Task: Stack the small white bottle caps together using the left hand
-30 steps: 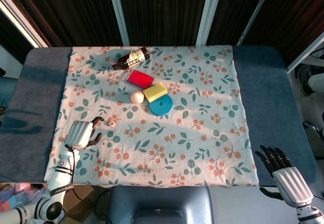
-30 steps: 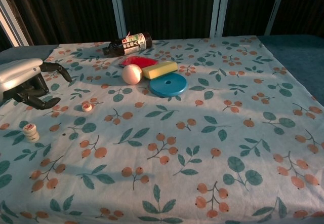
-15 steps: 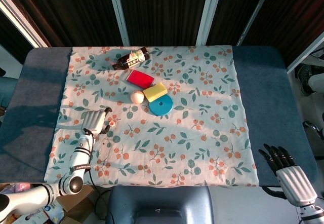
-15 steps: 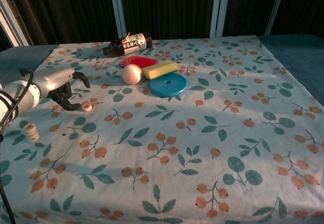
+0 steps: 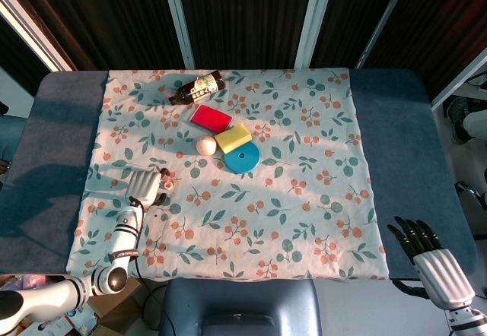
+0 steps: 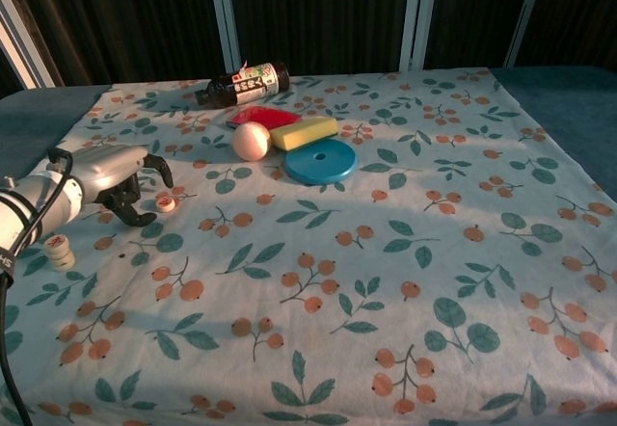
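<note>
— left robot hand [image 6: 116, 181] sits low over the floral cloth [image 6: 386, 252] near the left edge of the bench [image 5: 411, 123], fingers curled with a narrow gap and nothing visibly in them; the fingertips look to be just beside the loose white bottle cap [image 6: 166, 202].

— touching it?

— can't tell from either view. very close, at least. the cap stack [image 6: 58, 250] stands nearer the front-left corner, apart from the hand and partly behind its forearm in the chest view.

— and the right robot hand [image 5: 430, 256]?

— off the cloth at the front-right corner of the bench, fingers spread, holding nothing.

— what could go wrong from here?

— my guess: the cap is tiny and flat, so closing fingers could flick it away across the cloth instead of pinching it, or drag the cloth into a wrinkle. if it skids, the peach ball [image 6: 251, 141], yellow block [image 6: 304, 132] and blue disc [image 6: 320, 161] lie further in toward the middle.

— and the stack?

— the forearm passes near it. a careless sweep on the carry could topple what's already piled, and setting the cap down off-centre would do the same.
</note>
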Tool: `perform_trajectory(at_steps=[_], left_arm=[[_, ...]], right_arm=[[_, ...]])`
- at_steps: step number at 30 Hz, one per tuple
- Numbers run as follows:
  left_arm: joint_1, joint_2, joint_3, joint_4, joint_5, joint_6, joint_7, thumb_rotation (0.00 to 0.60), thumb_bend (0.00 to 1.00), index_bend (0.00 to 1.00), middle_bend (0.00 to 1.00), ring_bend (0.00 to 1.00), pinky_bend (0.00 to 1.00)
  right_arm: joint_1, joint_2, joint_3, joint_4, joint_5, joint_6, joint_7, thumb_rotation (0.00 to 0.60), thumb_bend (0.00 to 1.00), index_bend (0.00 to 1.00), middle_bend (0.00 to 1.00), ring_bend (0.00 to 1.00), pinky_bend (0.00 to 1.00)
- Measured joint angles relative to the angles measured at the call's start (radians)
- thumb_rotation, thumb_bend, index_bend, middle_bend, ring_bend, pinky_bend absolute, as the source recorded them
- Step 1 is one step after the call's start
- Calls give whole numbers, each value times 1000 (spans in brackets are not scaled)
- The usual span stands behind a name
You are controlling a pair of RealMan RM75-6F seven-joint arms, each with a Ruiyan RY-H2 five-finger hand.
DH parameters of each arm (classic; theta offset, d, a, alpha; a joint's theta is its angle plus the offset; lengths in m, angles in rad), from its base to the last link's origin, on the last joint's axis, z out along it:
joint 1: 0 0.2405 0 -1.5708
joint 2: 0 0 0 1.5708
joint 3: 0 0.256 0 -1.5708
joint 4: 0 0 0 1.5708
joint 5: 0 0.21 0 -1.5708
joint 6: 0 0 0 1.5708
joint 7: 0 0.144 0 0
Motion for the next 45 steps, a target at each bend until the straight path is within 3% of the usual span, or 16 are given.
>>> perform_trajectory(at_steps=[33,40,45], left_arm=[[-14,-80,-2,136,55,-5,-82,600,358,528,1000,1000,1000],[-3,-51,-5,79,86,23,-106,600,362,549,1000,1000,1000],[22,29,3,-56,113,44,-124,600,363,551,1000,1000,1000]], right_arm=[[-4,2,1,2,-1,10,7,600,178,0,0,0,0],[-3,0,0,2,-2,5,2,600,178,0,0,0,0],[-3,1,-2,1,-5,4,-1,600,178,0,0,0,0]])
